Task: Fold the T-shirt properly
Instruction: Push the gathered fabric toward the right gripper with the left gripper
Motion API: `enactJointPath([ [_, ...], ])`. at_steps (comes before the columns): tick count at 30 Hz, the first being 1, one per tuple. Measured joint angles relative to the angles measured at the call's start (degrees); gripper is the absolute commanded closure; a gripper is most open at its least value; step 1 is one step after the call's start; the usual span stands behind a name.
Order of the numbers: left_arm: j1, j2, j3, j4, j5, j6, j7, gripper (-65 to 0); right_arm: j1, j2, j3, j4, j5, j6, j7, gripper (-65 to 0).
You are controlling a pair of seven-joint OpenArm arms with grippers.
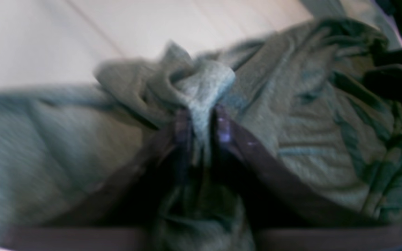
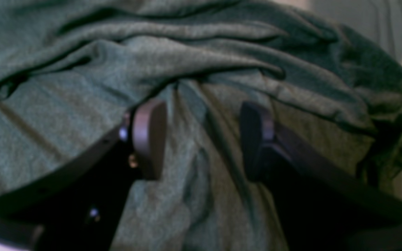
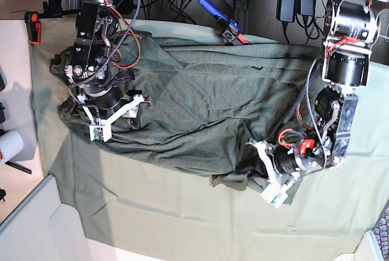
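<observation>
Left gripper: fingers clamped on a bunched fold of the T-shirt. Right gripper: fingers held apart, pressed onto wrinkled fabric. T-shirt is spread across the mint-green cloth covering the tabletop.

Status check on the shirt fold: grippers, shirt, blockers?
Left gripper pinched on a bunched fold of the T-shirt. Right gripper open, jaws straddling fabric, not closed. Shirt spread wrinkled on the table cloth, unfolded. No blockers seen.
</observation>
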Motion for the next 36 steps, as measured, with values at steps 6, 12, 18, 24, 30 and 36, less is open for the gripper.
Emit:
enactJointPath([
  [6,0.96,0.31,0.04,0.02,-0.85,0.0,-1.14,-32.9,0.0,0.02,0.0,0.0,0.0,0.0,0.0,-33.4],
  [12,0.39,0.35,0.04,0.02,-0.22,0.0,-2.86,-32.9,0.02,0.02,0.0,0.0,-0.02,0.0,0.0,-33.4],
  [18,-1.53,1.36,0.68,-4.94,5.4,0.48,-8.39,-32.9,0.02,0.02,0.0,0.0,0.0,0.0,0.0,-33.4],
  [24,-6.08,5.07,1.22,-11.15,8.94,0.7,-9.88,-33.0,0.02,0.02,0.0,0.0,0.02,0.02,0.0,-33.4],
  [30,-7.54,6.49,1.33,-15.76,15.89,3.58,-12.46,-32.9,0.0,0.02,0.0,0.0,0.02,0.0,-1.11,-33.4],
  [36,-7.65,5.18,1.33,-16.06,19.61,9.07,-12.09,-32.9,0.0,0.0,0.0,0.0,0.0,0.0,-1.09,-33.4],
])
